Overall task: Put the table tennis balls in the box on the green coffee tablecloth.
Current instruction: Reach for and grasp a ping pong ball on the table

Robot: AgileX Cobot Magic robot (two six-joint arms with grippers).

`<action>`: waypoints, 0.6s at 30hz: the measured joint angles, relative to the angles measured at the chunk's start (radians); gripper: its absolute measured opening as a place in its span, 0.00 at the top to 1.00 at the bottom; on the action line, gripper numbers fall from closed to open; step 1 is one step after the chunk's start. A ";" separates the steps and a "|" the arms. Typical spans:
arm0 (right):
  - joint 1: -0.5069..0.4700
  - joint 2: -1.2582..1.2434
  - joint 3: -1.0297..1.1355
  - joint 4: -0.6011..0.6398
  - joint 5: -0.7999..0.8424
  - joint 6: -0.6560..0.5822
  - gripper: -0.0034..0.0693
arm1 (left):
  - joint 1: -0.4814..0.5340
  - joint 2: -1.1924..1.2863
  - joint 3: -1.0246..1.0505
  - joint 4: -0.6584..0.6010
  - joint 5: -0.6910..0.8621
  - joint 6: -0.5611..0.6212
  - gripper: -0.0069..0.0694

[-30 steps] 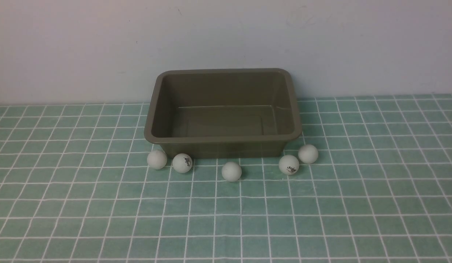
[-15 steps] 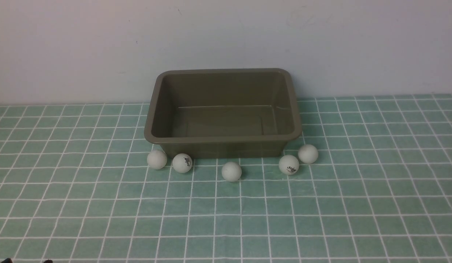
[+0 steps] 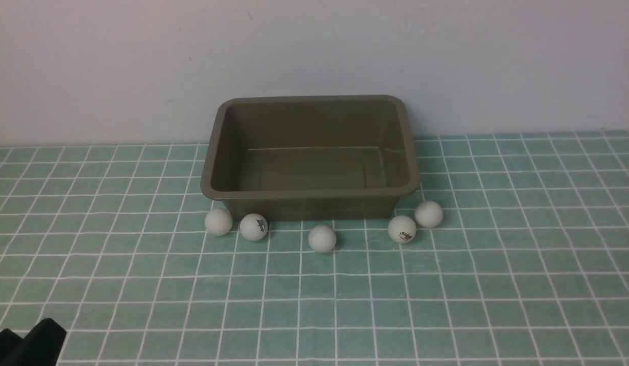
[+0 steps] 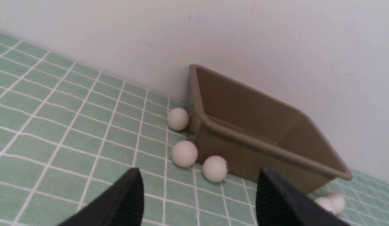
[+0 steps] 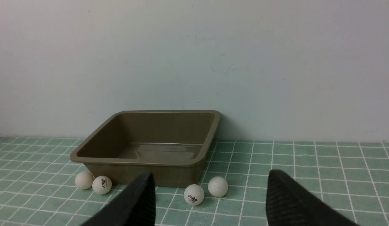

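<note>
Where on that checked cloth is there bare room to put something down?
Bare: the wide tablecloth stretch nearer than the balls, and the strips left and right of the box. Crowded: along the box's near wall, where five balls line up.

Count now: five table tennis balls (image 3: 218, 222) (image 3: 254, 226) (image 3: 322, 238) (image 3: 402, 229) (image 3: 429, 214), all ahead of left gripper (image 4: 199, 170). One box (image 3: 309, 193). One green coffee tablecloth (image 3: 446, 305). Grippers: two, right gripper (image 5: 210, 173) the other.
</note>
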 joint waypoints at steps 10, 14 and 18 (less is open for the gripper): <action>0.000 0.000 0.000 0.001 0.010 -0.028 0.36 | 0.000 0.000 -0.008 -0.113 0.007 0.004 0.33; 0.000 0.000 0.000 0.028 0.009 -0.070 0.36 | 0.000 0.000 -0.077 -0.114 0.063 0.022 0.33; 0.000 0.000 0.000 0.092 -0.005 -0.119 0.36 | 0.000 0.000 -0.187 -0.113 0.197 0.110 0.33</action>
